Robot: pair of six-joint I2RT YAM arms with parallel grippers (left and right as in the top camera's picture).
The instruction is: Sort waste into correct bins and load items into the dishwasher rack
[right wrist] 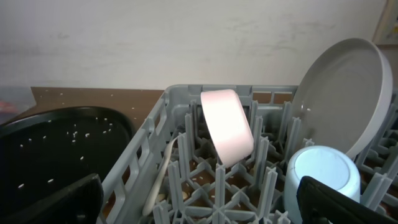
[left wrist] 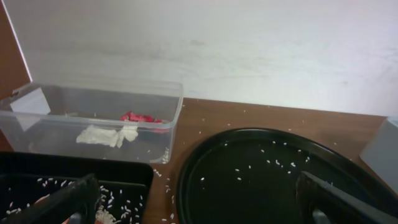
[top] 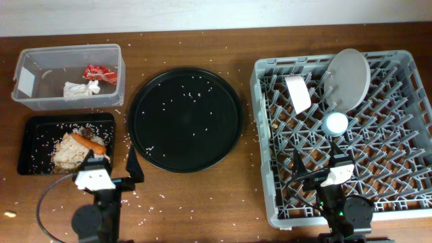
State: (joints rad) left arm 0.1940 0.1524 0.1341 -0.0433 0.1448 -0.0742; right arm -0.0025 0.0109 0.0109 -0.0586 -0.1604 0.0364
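The clear tub (top: pixel 67 48) at the back left holds the red wrapper (top: pixel 100 73) and the white tissue (top: pixel 81 90); both also show in the left wrist view, the wrapper (left wrist: pixel 140 117) and the tissue (left wrist: pixel 106 135). The shallow black tray (top: pixel 40 135) holds the beige food scraps (top: pixel 69 150) and the carrot (top: pixel 89 142). The grey rack (top: pixel 263 135) holds the plate (top: pixel 347 77) on edge, the cream bowl (top: pixel 298 93) on edge and the blue cup (top: pixel 335 123) upside down. My left gripper (top: pixel 116 162) is open and empty, high over the tray's front right corner. My right gripper (top: pixel 322 162) is open and empty over the rack's front.
The large round black tray (top: pixel 185 118) lies mid-table, dotted with rice. Rice grains are scattered over the wood. A pale spoon-like utensil (right wrist: pixel 163 180) leans inside the rack's left wall (right wrist: pixel 134 168). A wall stands behind the table.
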